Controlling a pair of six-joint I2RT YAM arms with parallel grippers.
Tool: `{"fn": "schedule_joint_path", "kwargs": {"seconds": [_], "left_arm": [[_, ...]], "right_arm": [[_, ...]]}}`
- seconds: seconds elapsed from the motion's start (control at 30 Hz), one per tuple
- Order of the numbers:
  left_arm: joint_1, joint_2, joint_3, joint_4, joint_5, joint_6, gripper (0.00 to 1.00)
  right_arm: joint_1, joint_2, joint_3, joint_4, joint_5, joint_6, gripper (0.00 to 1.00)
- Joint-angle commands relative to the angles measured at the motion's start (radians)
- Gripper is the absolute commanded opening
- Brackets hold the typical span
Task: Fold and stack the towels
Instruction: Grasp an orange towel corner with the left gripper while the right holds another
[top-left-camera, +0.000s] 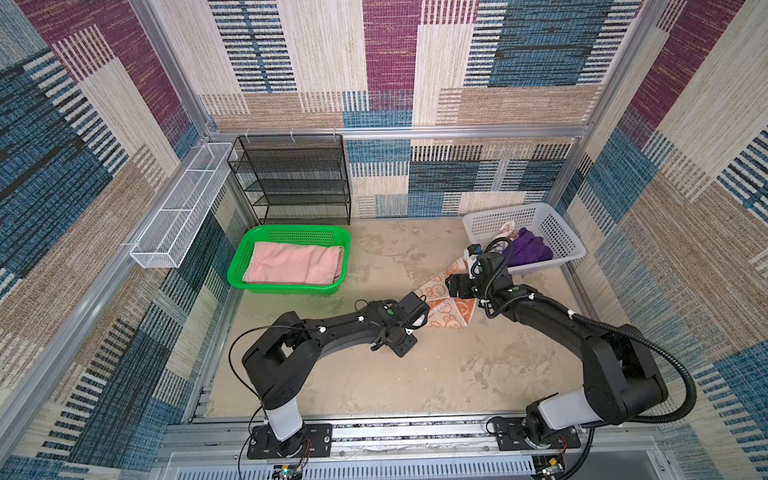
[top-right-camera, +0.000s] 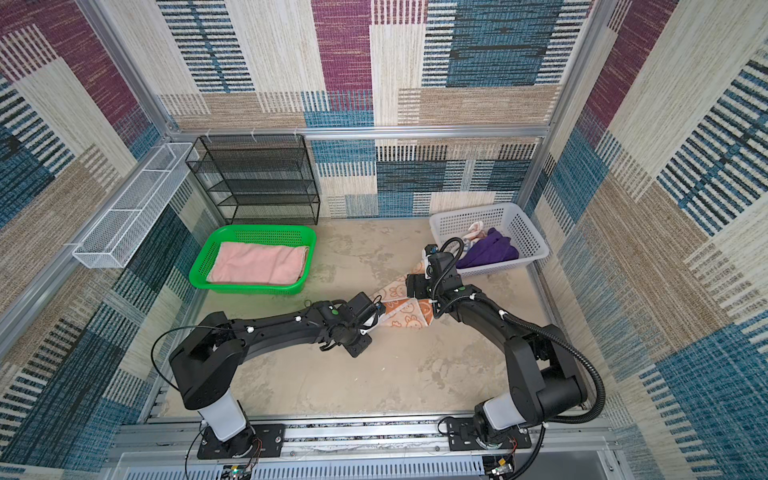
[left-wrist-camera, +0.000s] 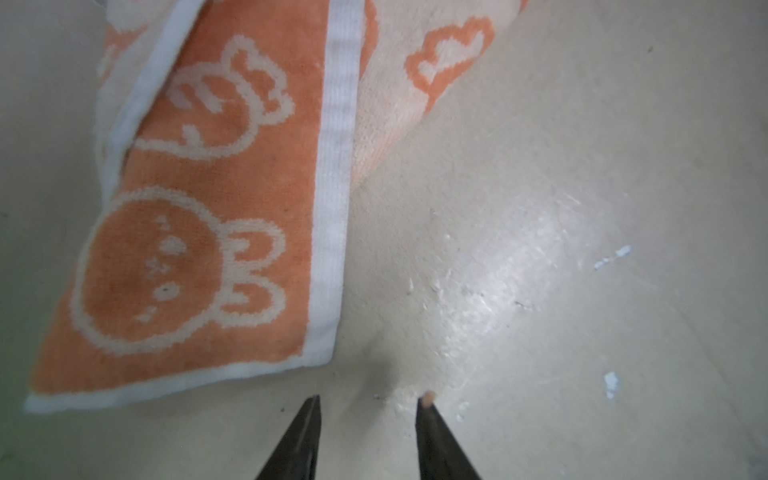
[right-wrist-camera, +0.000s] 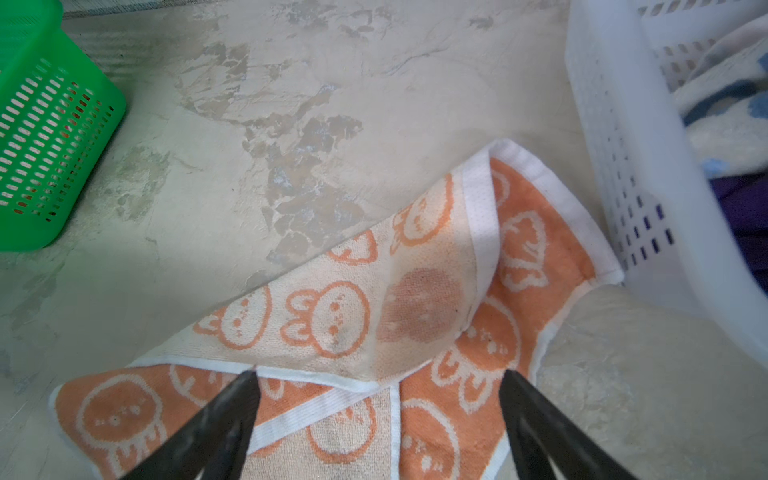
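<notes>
An orange towel (top-left-camera: 451, 308) with white cartoon faces lies crumpled and partly folded over on the table between both arms, also in the other top view (top-right-camera: 409, 313). My left gripper (left-wrist-camera: 372, 399) is open with nothing between its fingers, over bare table just off the orange towel's white-edged corner (left-wrist-camera: 199, 232). My right gripper (right-wrist-camera: 379, 374) stands wide open right above the orange towel (right-wrist-camera: 415, 316), holding nothing. A folded pink towel (top-left-camera: 295, 262) lies in the green basket. A dark purple towel (top-left-camera: 530, 249) and a cream-and-blue towel (right-wrist-camera: 727, 104) sit bunched in the white basket.
The green basket (top-left-camera: 291, 237) stands at the back left, the white basket (top-left-camera: 561, 232) at the back right, close to my right wrist. A black mesh shelf (top-left-camera: 291, 178) stands against the back wall. A white wire tray (top-left-camera: 178, 208) hangs on the left wall.
</notes>
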Motion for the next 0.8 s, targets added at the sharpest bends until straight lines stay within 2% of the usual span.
{"fn": "schedule_joint_path", "kwargs": {"seconds": [0.0,0.27,0.5,0.77], "left_arm": [[-0.001,0.020,0.012,0.015,-0.026,-0.001,0.39],[0.001,0.023,0.025,0.018,-0.061,-0.011,0.33],[0.004,-0.020,0.035,0.037,-0.097,0.014,0.50],[0.025,0.088,0.103,-0.044,-0.089,0.014,0.50]], "right_arm": [[-0.005,-0.009,-0.004,0.028,0.003,-0.013,0.92],[-0.009,-0.014,-0.011,0.033,-0.005,-0.016,0.92],[-0.012,0.001,-0.003,0.041,-0.020,-0.020,0.92],[-0.012,0.002,-0.010,0.038,-0.015,-0.024,0.92]]}}
